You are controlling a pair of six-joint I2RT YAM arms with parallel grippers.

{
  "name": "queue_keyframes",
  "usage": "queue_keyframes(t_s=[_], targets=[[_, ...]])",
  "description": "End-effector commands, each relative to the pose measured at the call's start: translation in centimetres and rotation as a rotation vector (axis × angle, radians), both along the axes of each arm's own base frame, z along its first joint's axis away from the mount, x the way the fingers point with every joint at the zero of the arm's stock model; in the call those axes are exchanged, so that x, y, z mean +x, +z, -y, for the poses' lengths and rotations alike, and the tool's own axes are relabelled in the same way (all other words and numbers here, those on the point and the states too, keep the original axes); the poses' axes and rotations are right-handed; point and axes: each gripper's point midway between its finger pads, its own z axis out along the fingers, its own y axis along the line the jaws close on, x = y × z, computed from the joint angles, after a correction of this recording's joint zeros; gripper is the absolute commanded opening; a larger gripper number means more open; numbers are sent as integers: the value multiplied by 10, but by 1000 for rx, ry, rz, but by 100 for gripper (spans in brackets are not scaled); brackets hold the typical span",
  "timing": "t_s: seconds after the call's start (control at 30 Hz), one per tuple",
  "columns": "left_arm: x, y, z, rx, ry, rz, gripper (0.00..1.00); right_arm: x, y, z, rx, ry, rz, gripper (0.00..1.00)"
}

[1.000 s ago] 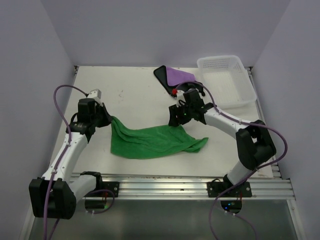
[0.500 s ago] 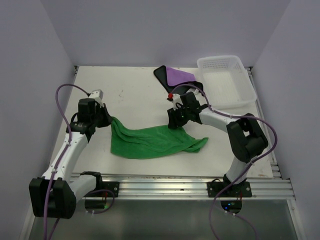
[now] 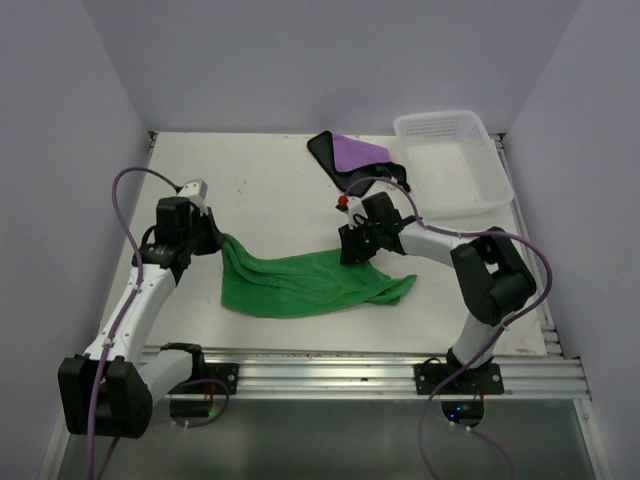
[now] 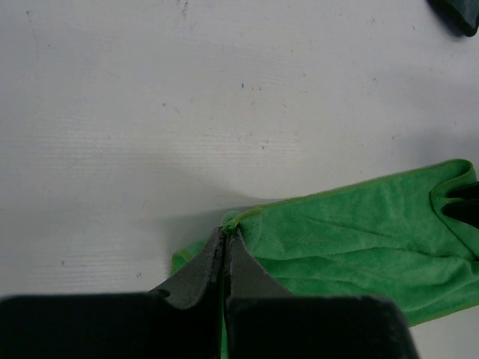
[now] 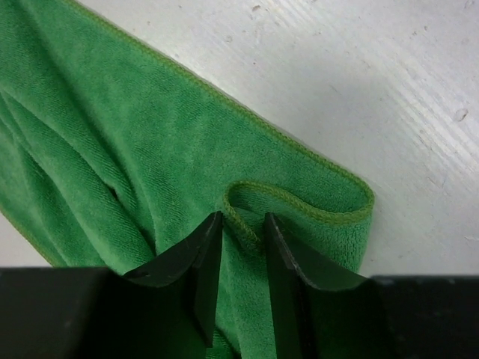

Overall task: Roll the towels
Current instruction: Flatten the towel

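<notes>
My left gripper point(image 4: 227, 236) is closed on a corner of the green towel point(image 3: 310, 285). In the left wrist view my two fingers meet with the green hem pinched at their tips, and this corner is lifted a little off the worktop point(image 3: 270, 190).

My right gripper point(image 5: 241, 221) stands at the far edge of the same towel, towards its right end. A small fold of the hem sits between my two fingers there. The gap between them is narrow, about as wide as the fold, and I cannot tell if they already press it.

Compared with one second ago, my right gripper has moved down to the towel's far edge, the elbow of that arm has come inward, and the jaws have become narrower. My left arm and the towel's outline look the same as before.

The green towel lies in the near middle of the worktop, stretched long between my two grippers, folded and wrinkled, with a loose point at its right end. The purple towel point(image 3: 352, 152) lies at the far side just beside the white basket point(image 3: 455, 122), with a black tray under it showing at the left edge.
</notes>
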Motion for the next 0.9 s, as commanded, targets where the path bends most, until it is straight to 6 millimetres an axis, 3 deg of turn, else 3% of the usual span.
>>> queue_keyframes(t_s=[0.0,0.23,0.33,0.4,0.47,0.5,0.57,0.6,0.7,0.87], targets=[[1,11,-1,15,-21,42,0,10,8,2,-6,-21,86,32],[2,12,-2,17,-14,41,0,17,22,3,7,-63,124,11],[6,18,-2,17,-6,54,0,29,46,11,-19,-131,173,1],[9,23,-5,32,1,63,0,43,76,16,-27,-178,235,0],[12,26,-11,55,23,68,0,42,90,23,-62,-196,231,0],[13,29,-13,63,31,71,0,48,112,25,-56,-211,269,0],[16,32,-20,90,66,75,0,47,127,39,-96,-260,282,0],[17,35,-23,97,80,79,0,50,147,46,-77,-291,318,0],[20,43,-34,135,132,92,0,47,179,67,-66,-372,331,0],[20,60,-53,199,213,122,0,42,218,107,-121,-496,372,0]])
